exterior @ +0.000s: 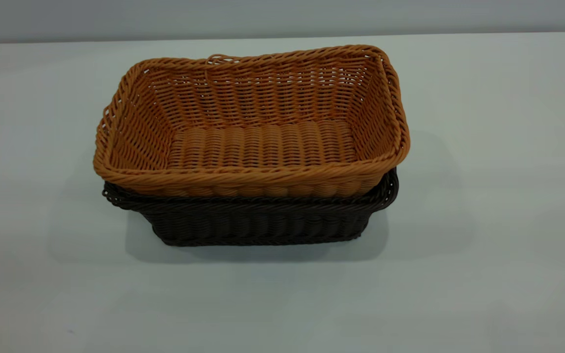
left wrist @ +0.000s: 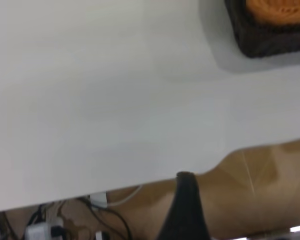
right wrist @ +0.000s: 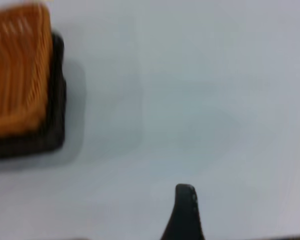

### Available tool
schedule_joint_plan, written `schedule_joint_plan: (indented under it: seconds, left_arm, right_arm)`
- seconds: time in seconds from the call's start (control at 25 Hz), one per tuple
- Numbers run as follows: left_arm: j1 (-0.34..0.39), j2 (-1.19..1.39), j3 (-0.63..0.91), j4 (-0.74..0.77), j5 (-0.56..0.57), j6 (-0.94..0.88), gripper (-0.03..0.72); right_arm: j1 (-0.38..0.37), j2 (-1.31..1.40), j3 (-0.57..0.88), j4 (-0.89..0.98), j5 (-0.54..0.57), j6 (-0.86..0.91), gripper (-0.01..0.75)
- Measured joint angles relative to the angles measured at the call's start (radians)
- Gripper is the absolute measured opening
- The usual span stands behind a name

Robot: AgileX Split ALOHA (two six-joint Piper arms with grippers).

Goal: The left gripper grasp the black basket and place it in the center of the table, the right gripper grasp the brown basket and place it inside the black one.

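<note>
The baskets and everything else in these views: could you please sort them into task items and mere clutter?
Task items: brown basket nested inside black basket, centred on the table.
Clutter: cables and plug below the table's edge.

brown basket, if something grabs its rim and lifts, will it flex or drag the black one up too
The brown basket is openwork wicker, so probably light and slightly springy at the rim. It sits nested in the black basket, riding high, so it may lift free, though woven walls could catch.
</note>
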Motion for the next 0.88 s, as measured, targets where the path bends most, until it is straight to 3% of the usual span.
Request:
schedule_joint_plan:
  seconds: [0.56, 0.88]
  left_arm:
    - [0.107, -0.185, 0.0, -0.003, 0.007, 0.0, 0.558]
    - [0.113, -0.185, 0.0, -0.003, 0.007, 0.005, 0.558]
  right_arm:
    - [-0.005, -0.107, 0.0, 0.015, 0.01, 0.0, 0.524]
    - [-0.005, -0.107, 0.0, 0.015, 0.009, 0.0, 0.503]
